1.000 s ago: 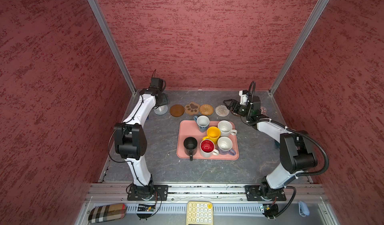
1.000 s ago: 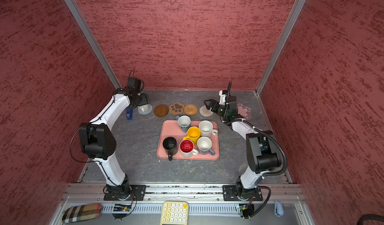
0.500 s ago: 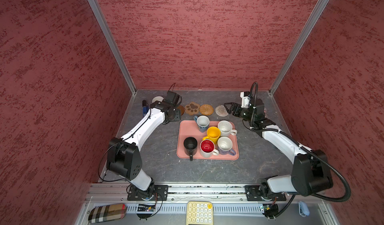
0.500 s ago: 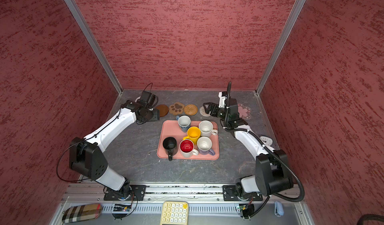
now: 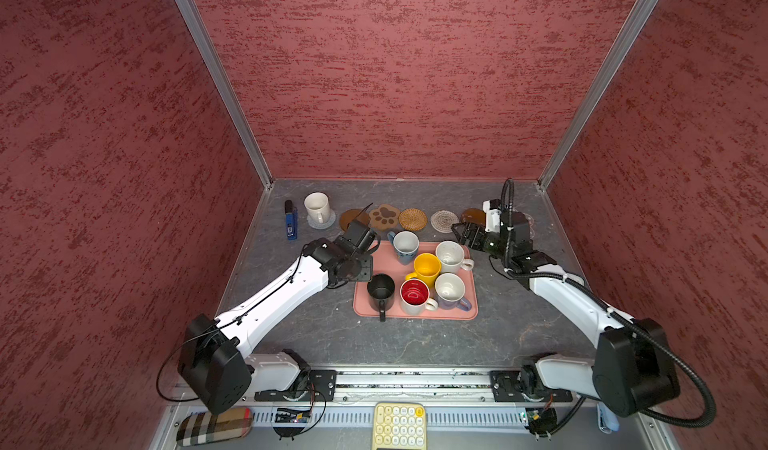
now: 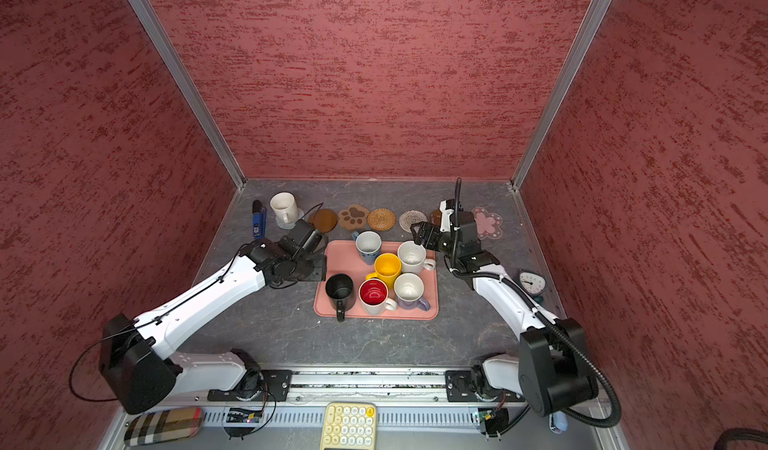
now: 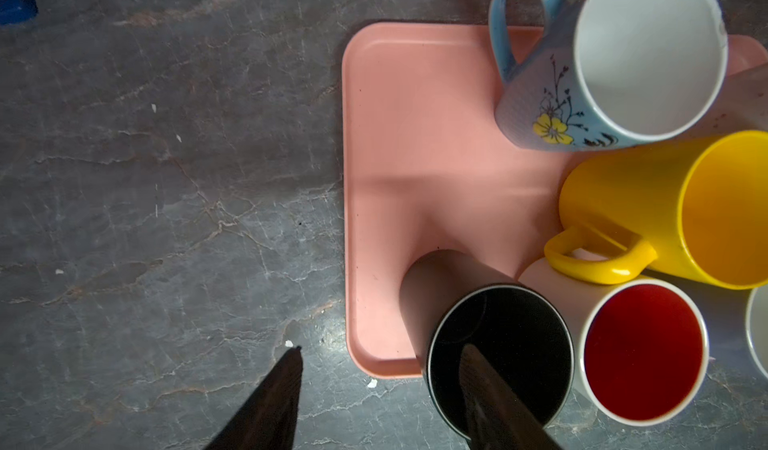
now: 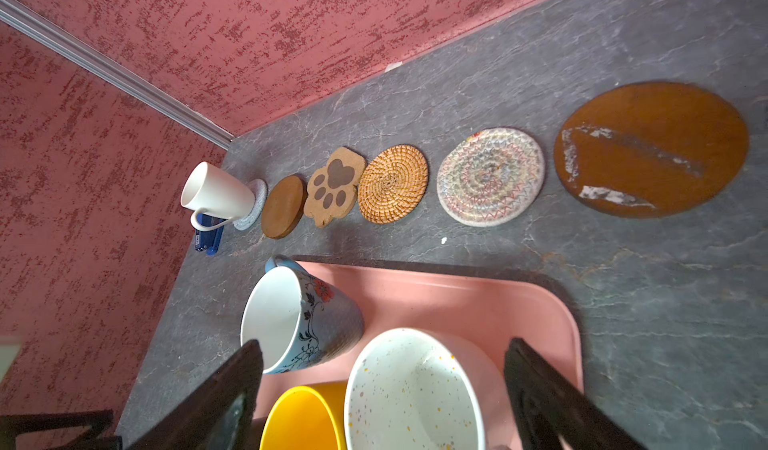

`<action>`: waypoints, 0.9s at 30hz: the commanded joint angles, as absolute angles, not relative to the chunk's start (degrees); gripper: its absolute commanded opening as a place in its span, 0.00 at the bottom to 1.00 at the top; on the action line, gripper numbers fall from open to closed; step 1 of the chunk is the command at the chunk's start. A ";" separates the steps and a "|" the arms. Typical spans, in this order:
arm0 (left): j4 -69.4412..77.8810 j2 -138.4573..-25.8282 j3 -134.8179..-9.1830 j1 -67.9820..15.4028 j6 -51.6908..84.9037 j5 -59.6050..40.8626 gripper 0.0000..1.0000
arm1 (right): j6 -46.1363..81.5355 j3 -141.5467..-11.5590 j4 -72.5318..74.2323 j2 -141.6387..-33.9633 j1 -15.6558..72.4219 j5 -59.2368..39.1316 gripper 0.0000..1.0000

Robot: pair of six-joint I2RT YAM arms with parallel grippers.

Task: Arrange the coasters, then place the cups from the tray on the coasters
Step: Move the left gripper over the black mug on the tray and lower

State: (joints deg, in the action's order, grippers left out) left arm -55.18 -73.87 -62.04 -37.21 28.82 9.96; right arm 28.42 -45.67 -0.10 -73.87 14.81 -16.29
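Ok so here's the setup. The salmon-pink rectangular tray [image 7: 415, 136] sits mid-counter [image 5: 415, 344] with six mugs on it. There's a blue floral mug [image 7: 540, 107] at the far edge, with a yellow mug [image 5: 427, 267] and a white speckled mug [image 8: 415, 385] next to it. Along the near edge are a black mug [image 7: 498, 323], a white mug with a red inside [image 5: 414, 294] and a lavender mug [image 5: 455, 304].

The coasters are lined up along the back of the counter. A plain white mug [image 5: 317, 207] is already parked on the grey woven coaster [image 8: 257, 202] at the left end. After that come a brown wooden disc [image 8: 284, 207], the tan paw-shaped coaster [image 8: 332, 186], the round wicker one [image 8: 392, 184], the beige woven one [image 8: 490, 175], a second brown disc [image 8: 650, 148] and the pink flower-shaped coaster [image 6: 487, 222]. None of those six has a mug on it.

The left gripper [image 7: 382, 348] is roughly half open at the tray's near left corner and isn't gripping anything. One finger is over the black mug's mouth and the other is over bare counter off the tray. Can't tell if that first finger is actually down inside the mug.

The right gripper [image 8: 384, 344] is spread wide at the far right corner of the tray. Its fingers frame the speckled mug in the wrist view, and it has hold of nothing.
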 commanded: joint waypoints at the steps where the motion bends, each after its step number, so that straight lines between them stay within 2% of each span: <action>1: -56.63 -71.41 -60.70 -40.28 33.46 10.60 0.61 | 27.34 -44.83 -0.09 -73.01 15.24 -15.28 0.92; 8: -58.08 -68.69 -59.20 -47.08 38.45 11.95 0.53 | 27.41 -44.85 0.77 -74.45 15.29 -15.62 0.92; 21: -53.44 -73.68 -55.71 -55.86 44.89 10.38 0.49 | 26.92 -44.21 1.48 -75.32 15.19 -14.94 0.93; 27: -50.55 -77.60 -54.58 -57.29 46.42 9.44 0.48 | 26.89 -44.21 1.69 -75.67 15.20 -15.17 0.94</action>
State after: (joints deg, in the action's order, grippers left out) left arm -52.77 -76.20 -55.16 -56.93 44.77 9.91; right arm 27.97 -44.80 -0.10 -75.24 14.81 -16.21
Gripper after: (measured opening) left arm 0.479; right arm 0.936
